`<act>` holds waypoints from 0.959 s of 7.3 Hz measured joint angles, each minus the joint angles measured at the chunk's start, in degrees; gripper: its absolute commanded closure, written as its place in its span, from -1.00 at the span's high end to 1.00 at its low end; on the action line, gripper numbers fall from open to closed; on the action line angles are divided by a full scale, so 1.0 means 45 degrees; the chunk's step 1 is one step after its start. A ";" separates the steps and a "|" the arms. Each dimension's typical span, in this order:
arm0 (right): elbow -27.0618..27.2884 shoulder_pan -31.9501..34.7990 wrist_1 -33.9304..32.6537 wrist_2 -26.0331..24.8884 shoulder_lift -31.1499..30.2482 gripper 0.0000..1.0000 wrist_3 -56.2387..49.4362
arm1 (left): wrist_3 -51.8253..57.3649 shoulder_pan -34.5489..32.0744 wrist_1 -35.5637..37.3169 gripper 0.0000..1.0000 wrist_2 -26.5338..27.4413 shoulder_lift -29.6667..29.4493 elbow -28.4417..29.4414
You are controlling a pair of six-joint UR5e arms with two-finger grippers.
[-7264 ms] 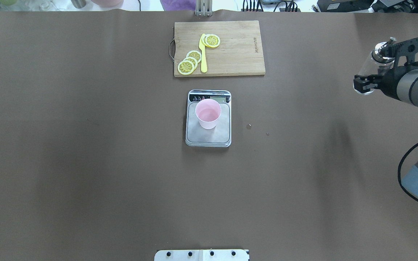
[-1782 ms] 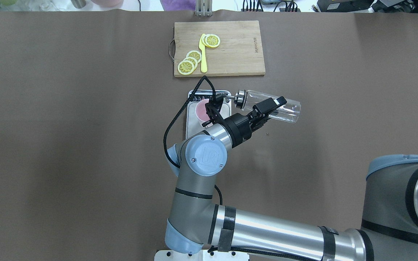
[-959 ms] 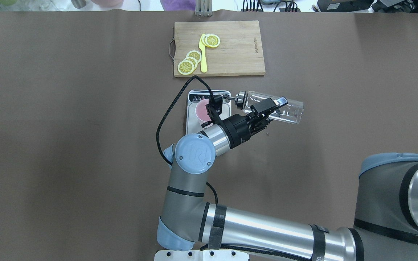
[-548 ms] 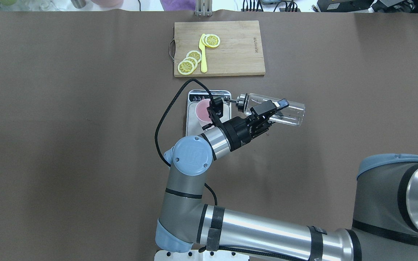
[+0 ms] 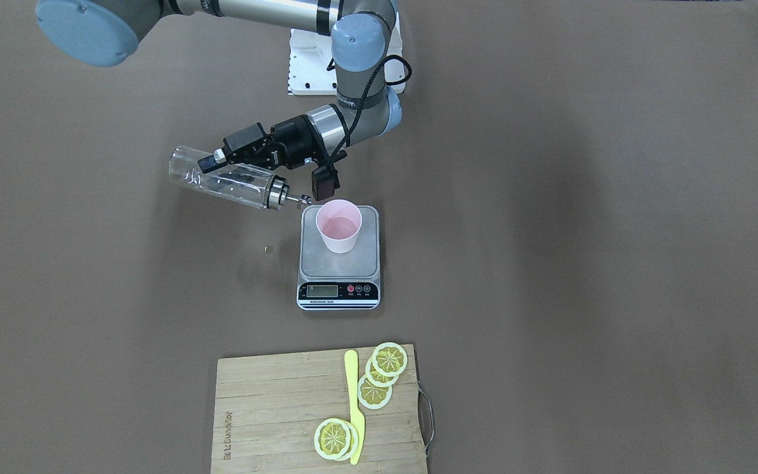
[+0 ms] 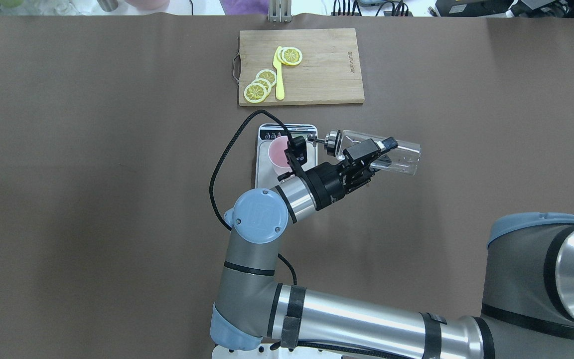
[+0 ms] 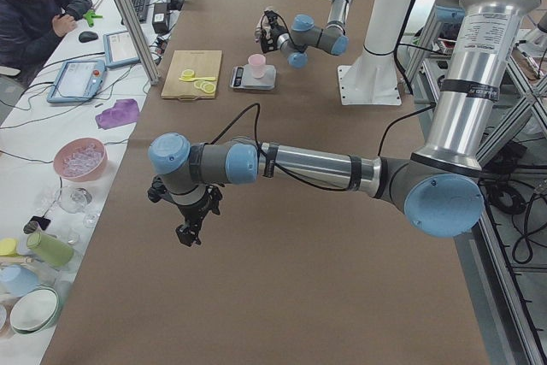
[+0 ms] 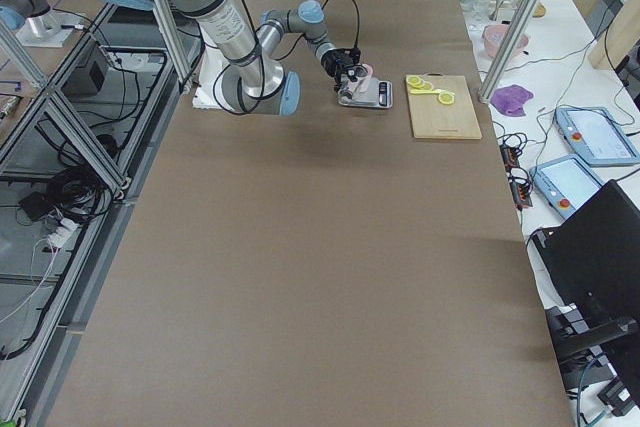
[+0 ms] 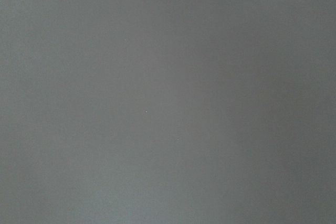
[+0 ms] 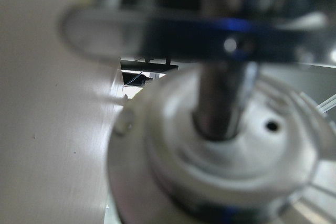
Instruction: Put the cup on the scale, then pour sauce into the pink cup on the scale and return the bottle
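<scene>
Bottle [image 5: 224, 183]: clear, silver pourer cap [image 10: 226, 150], lying close to level above the table [image 5: 550, 197]. Base points to the robot's right, spout toward the cup. Spout tip sits just beside the cup's rim, over the scale's rear corner; whether it reaches past the rim is hard to tell.

Right gripper [image 5: 226, 170]: fingers closed around the bottle's body, nearer the base than the cap. The arm reaches in from the robot's side.

Cup [image 5: 338, 227]: pink, upright, on the rear half of the scale's platform. Contents, if any, cannot be made out.

Scale [image 5: 339, 266]: steel platform, black strip with display and buttons facing away from the robot, mid-table.

Left gripper [image 7: 189, 230]: hangs above bare table, well apart from the scale, seen only from the side; the spread of its fingers cannot be told. Nothing shows in it.

Board [image 5: 267, 408]: wooden, beyond the scale, carrying lemon slices [image 5: 390, 359] and a yellow knife [image 5: 353, 401].
</scene>
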 measured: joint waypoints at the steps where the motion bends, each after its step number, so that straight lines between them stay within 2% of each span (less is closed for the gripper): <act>1: -0.0003 0.0000 -0.0116 0.0001 0.0022 -1.00 0.0004 | 0.0000 0.0000 0.0000 0.96 0.0000 0.0000 -0.0001; 7: -0.0594 -0.0033 -0.0591 0.0086 0.0526 -1.00 0.0151 | -0.0017 0.0000 0.0000 0.96 0.0000 -0.0001 -0.0027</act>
